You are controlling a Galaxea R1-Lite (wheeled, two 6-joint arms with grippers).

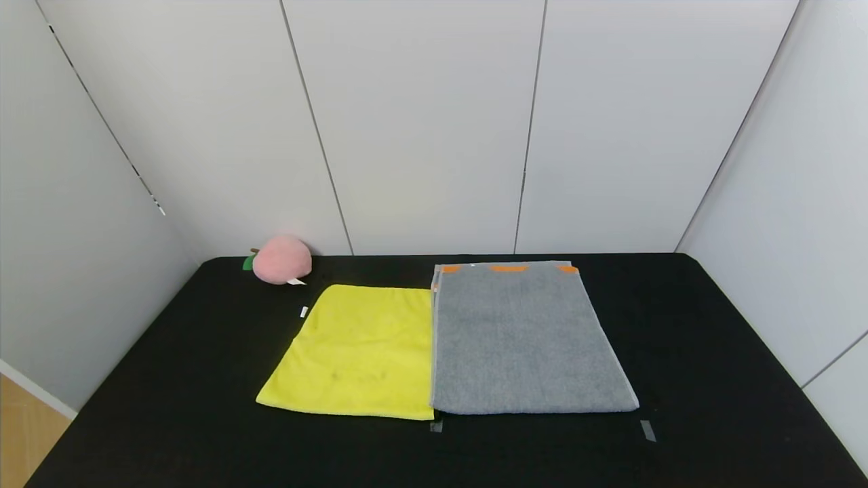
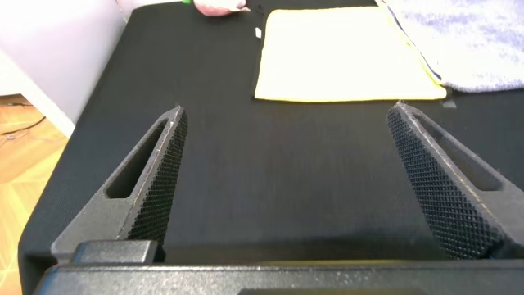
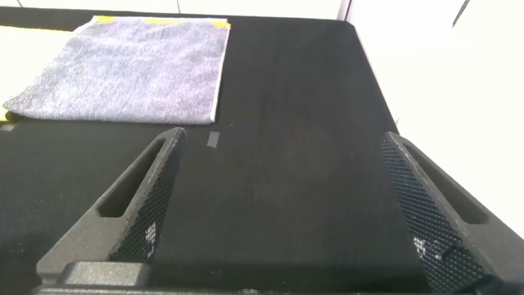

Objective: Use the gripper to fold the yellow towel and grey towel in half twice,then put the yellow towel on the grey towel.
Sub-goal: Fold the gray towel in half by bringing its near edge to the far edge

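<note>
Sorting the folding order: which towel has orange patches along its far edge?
The grey towel, the larger one on the right; the yellow towel beside it is plain.

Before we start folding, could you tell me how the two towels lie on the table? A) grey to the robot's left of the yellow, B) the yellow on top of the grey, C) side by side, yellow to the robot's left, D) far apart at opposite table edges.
C: the yellow towel lies flat against the left edge of the grey towel.
</note>
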